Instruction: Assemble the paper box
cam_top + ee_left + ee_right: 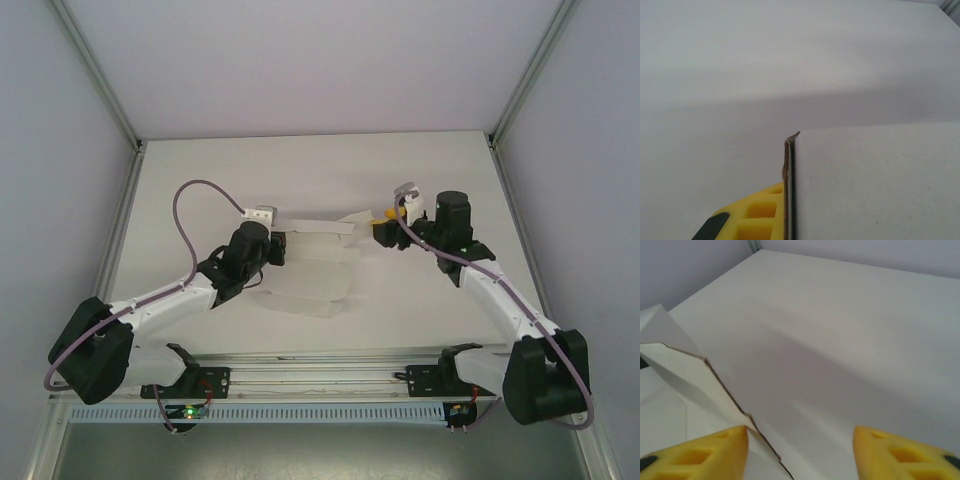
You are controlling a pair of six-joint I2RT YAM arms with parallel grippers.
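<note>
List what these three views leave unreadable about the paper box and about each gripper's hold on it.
1. Left wrist: the paper box panel hides one finger of the left gripper, so its grip cannot be confirmed.
2. Top external: white card against the white table; creases and tabs are too small to read.
3. Right wrist: the frame's left and bottom edges cut off the box; whether the open right gripper touches its flap is unclear.
</note>
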